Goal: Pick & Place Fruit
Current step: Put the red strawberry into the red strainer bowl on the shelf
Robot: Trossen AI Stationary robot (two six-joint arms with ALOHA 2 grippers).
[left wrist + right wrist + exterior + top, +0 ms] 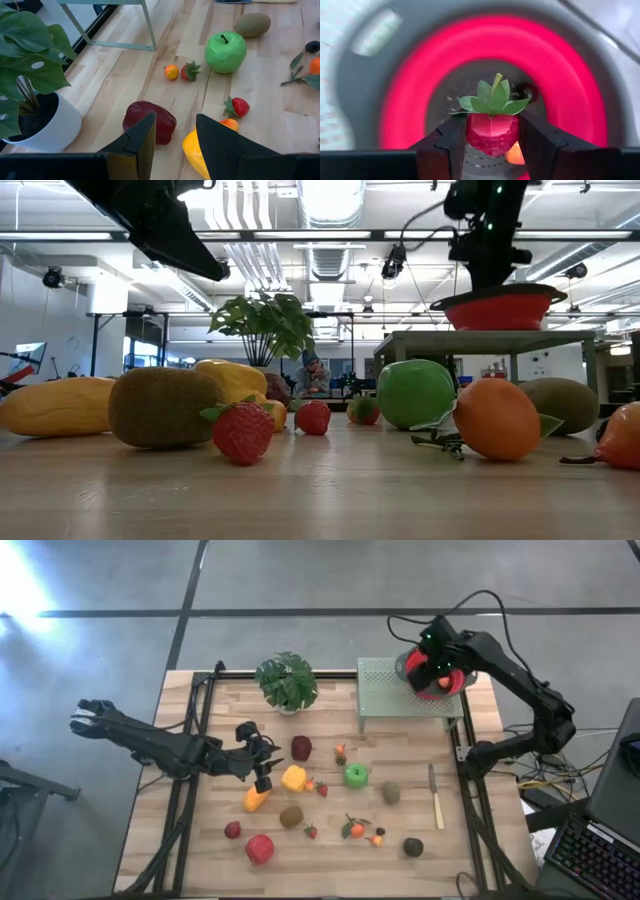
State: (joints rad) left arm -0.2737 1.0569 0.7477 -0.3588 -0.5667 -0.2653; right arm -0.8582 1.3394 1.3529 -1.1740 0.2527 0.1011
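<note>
The right tool point(492, 145) grips a red strawberry point(491, 131) above the red bowl point(440, 680), which sits on the green stand point(385, 690) at the desk's point(330, 850) far right corner. The left tool point(175, 140) hangs part-open and empty to the left of the maroon fruit point(149, 121) mid-desk; other fruit point(356, 776) lies scattered.

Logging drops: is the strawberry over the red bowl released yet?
Not released: the strawberry sits clamped between the right gripper fingers, above the red bowl.

Right arm stretched up and bent over, right claw point(492, 137) pointing down, fingers clamped on a strawberry point(491, 131). Left arm raised, reaching across the surface, left claw point(175, 137) part open, holding nothing.
</note>
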